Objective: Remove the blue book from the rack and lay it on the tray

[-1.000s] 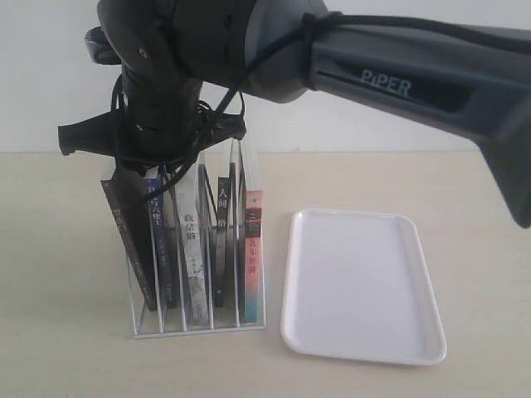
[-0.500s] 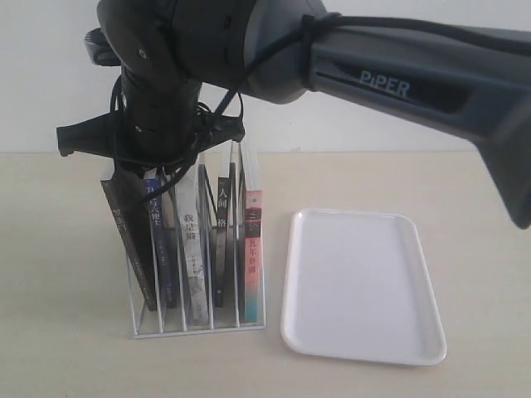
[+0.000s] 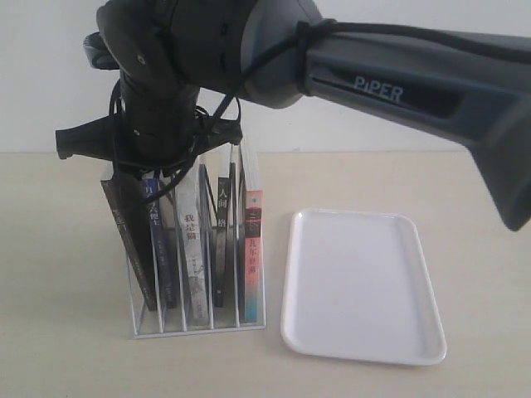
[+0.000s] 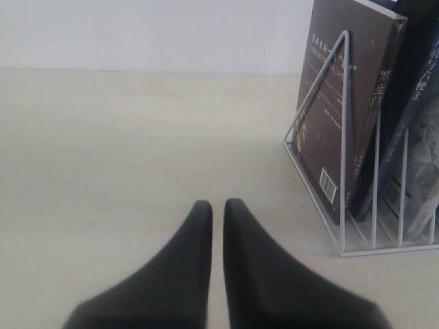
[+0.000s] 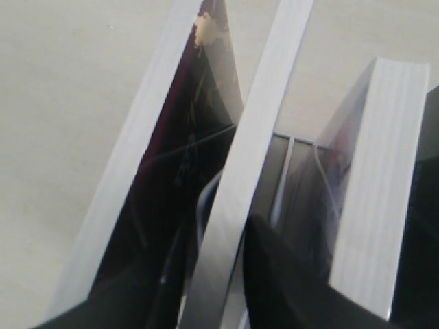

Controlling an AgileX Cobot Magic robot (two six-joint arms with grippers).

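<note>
The tray [image 3: 357,282] lies nearest in the exterior view, flat on the table [image 3: 66,348] at about 4 o'clock. Just beside it, at its 9 o'clock, stands the rack [image 3: 195,329] with five books in its slots.

The blue book [image 3: 159,240] is in the rack, second from the 9 o'clock end, its spine facing the camera and its top leaning toward 11 o'clock. On its 9 o'clock side the black book [image 3: 129,240] leans the same way. On its 3 o'clock side come a white-spined book [image 3: 191,249], a thin dark book [image 3: 222,232] and a pink-and-teal book [image 3: 251,249].

The left gripper [image 4: 217,204] shows only in its own wrist view, low over bare table. Its fingers are pressed nearly together with a thin slit between them, and they hold nothing. The rack's end is near it. The black book's back cover, with its barcode, faces this camera, and the blue book stands just behind that.

Higher in the exterior view, the right arm reaches in from 3 o'clock. The right gripper [image 3: 156,166] hangs at 10 o'clock, down among the book tops. In its wrist view one of the fingers [image 5: 274,274] lies on each face of the blue book's white page edge, near the top, but they are still part open and not yet pinching it. The black book and the white-spined book stand apart on either side.

A pale wall [image 3: 50,75] closes the scene at 12 o'clock.
</note>
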